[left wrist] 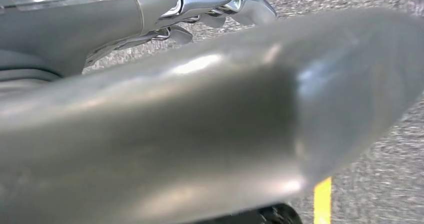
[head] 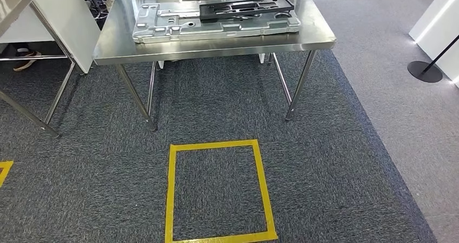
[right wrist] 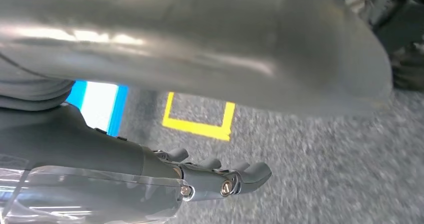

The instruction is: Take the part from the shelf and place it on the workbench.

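Observation:
A flat silver metal part [head: 216, 25] lies on the steel workbench [head: 216, 48] ahead of me. A black frame-like part [head: 246, 7] rests on top of the silver one, toward its right side. My left hand [left wrist: 150, 29] hangs over the grey carpet, its fingers [left wrist: 235, 2] stretched out and apart with nothing in them. The blurred thumb lies close across the left wrist view. My right hand [right wrist: 150, 169] also hangs above the carpet, holding nothing, and its fingers [right wrist: 225, 176] are extended.
A yellow tape square [head: 216, 191] marks the carpet in front of the workbench. A second steel table [head: 21, 5] stands at the left, with a person's shoe [head: 24, 63] under it. A black post base [head: 425, 71] and a white wall stand at the right.

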